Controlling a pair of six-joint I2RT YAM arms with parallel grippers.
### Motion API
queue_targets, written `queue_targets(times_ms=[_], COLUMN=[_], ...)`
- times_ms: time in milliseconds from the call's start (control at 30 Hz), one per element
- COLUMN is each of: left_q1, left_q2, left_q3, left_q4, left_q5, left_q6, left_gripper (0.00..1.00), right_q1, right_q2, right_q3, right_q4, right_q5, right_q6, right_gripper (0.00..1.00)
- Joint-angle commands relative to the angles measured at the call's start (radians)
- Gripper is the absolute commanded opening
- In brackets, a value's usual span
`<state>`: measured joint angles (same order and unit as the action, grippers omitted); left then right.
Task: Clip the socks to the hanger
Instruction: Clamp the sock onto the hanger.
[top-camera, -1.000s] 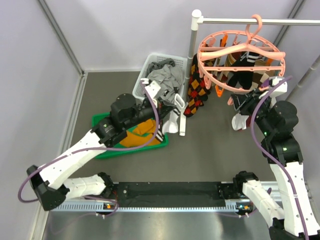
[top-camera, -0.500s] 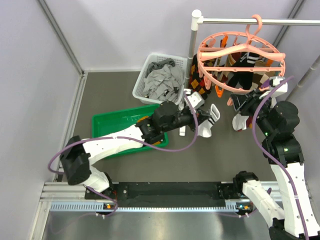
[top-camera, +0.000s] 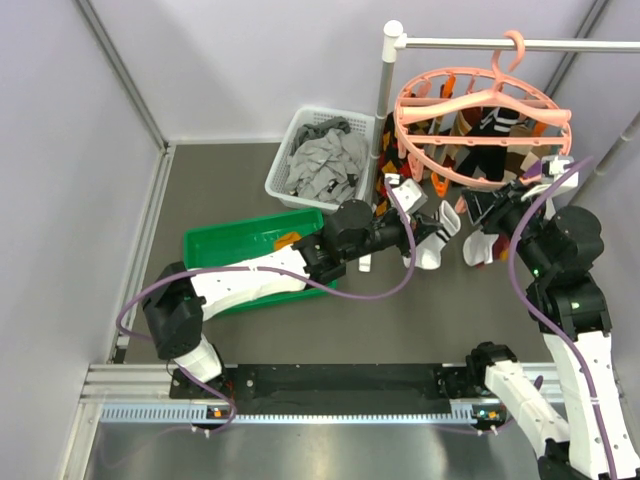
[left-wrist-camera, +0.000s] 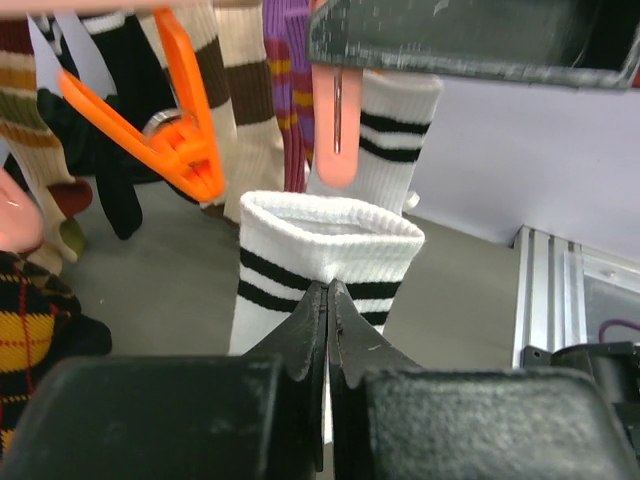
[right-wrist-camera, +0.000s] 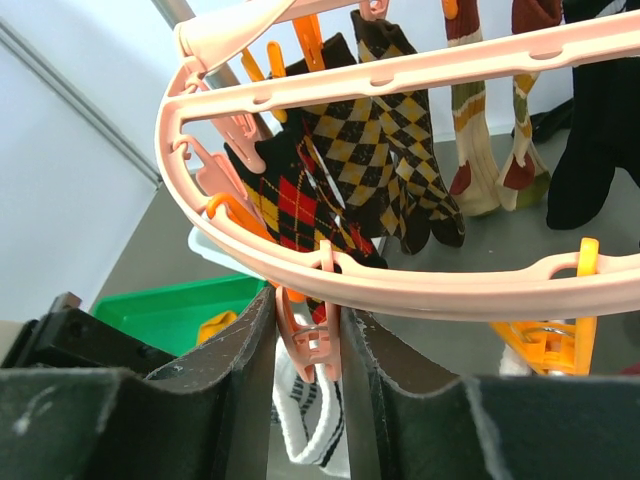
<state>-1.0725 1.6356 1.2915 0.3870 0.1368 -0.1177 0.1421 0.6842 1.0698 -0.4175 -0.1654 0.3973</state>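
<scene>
Your left tool (left-wrist-camera: 328, 300) is pinched shut on the cuff of a white striped sock (left-wrist-camera: 330, 235). It lifts the sock cuff-first just below the rim of the hanger (right-wrist-camera: 450, 293), so the edge can be fed into a clip. Your right tool (right-wrist-camera: 308, 310) is squeezed around a pink clip (right-wrist-camera: 310, 345) on the near edge of that rim, apparently to press its mouth open for the sock.

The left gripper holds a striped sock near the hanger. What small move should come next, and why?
Probably raise the left gripper a little, so the cuff of the sock enters the pink clip. The cuff is pinched just below that clip, which the right gripper squeezes on the rim of the hanger.
</scene>
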Motion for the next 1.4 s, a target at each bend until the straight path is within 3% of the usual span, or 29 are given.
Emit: queue_targets(times_ms=[0,1367], left_q1=[-0.006,-0.02], left_q2=[-0.003,0.02], left_q3=[0.055,0.111], left_q4=[0.082,0.158], left_q5=[-0.011,0.001], left_q6=[-0.008,-0.007], left_gripper=[0.0,0.0], right_q1=[0.007,0.008], right_q2=[-0.017,-0.029], right_q3=[0.032,-0.01], right_q4=[0.002,0.014], right_q5=[-0.016,-0.019], right_q6=[0.011,0.025], right_gripper=[0.0,0.0])
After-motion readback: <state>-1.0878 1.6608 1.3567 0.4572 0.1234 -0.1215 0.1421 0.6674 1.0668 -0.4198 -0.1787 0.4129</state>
